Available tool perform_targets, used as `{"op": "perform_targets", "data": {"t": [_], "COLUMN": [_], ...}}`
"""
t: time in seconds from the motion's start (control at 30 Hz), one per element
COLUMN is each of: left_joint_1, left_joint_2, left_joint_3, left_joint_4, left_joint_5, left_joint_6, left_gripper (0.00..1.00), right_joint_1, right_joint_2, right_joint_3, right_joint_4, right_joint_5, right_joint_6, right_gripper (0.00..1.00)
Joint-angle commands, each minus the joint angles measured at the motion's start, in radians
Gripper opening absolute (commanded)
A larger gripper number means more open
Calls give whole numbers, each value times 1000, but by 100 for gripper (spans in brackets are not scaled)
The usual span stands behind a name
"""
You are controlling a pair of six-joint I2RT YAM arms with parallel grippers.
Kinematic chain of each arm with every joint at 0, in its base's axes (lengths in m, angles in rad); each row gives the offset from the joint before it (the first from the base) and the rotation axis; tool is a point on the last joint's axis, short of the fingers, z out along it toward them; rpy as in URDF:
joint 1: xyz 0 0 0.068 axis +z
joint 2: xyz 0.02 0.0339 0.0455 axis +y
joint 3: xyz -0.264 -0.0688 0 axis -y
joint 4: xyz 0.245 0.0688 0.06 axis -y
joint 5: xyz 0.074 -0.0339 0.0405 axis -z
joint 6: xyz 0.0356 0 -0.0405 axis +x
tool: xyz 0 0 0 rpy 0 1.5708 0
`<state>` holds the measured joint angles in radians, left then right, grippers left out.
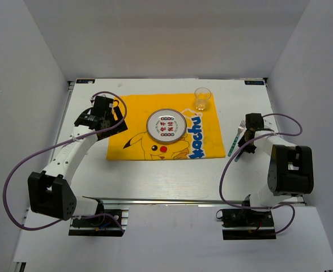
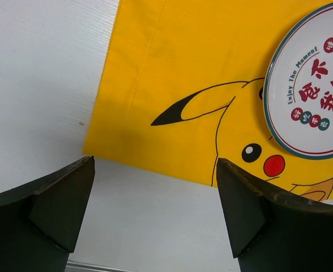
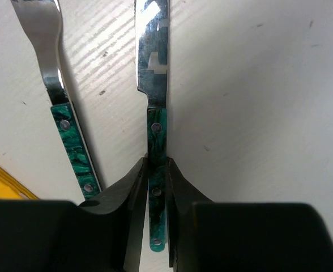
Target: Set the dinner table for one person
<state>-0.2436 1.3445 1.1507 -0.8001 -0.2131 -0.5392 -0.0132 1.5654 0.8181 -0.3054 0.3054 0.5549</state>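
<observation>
Both jaws of the right gripper (image 3: 157,167) are closed on the knife (image 3: 157,127), pinching the narrow edges of its green marbled handle low down, near the butt, with the blade pointing away. I judge the knife light, rigid and slick: polished steel and a smooth riveted handle offer little friction, and a grip this far from the balance point may let the blade droop or swivel. A hold nearer the blade would probably carry it steadier. Just to its left lies the fork (image 3: 64,122), same handle, close beside the knife but apart from it. Both rest on the dinner table (image 3: 257,113), whose white, faintly ribbed surface lies under everything. It is hard and flat, so a thin handle leaves little room for fingers. Farther left, the yellow cloth (image 1: 149,113) carries the plate (image 1: 166,125), with the glass (image 1: 202,98) at its far right corner. The left gripper (image 2: 155,187) hangs spread wide and empty over the cloth's near left corner.
</observation>
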Motion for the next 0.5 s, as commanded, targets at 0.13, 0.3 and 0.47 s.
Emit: {"op": "perform_targets", "data": {"t": [0.13, 0.3, 0.47], "left_joint_1": [3, 3, 3], "left_joint_2": [-24, -27, -25], "left_joint_3": [-3, -8, -11], "left_joint_4": [15, 19, 24], "left_joint_5": [3, 14, 15], "left_joint_6": [7, 5, 5], "left_gripper": [98, 98, 98], "right_joint_1": [-8, 4, 54], "right_joint_2": [-166, -228, -179], "right_joint_3": [25, 166, 229], "right_joint_4": [-138, -210, -175], "right_joint_5": [112, 92, -119], "right_joint_6": [7, -64, -157], "right_gripper": [0, 0, 0]}}
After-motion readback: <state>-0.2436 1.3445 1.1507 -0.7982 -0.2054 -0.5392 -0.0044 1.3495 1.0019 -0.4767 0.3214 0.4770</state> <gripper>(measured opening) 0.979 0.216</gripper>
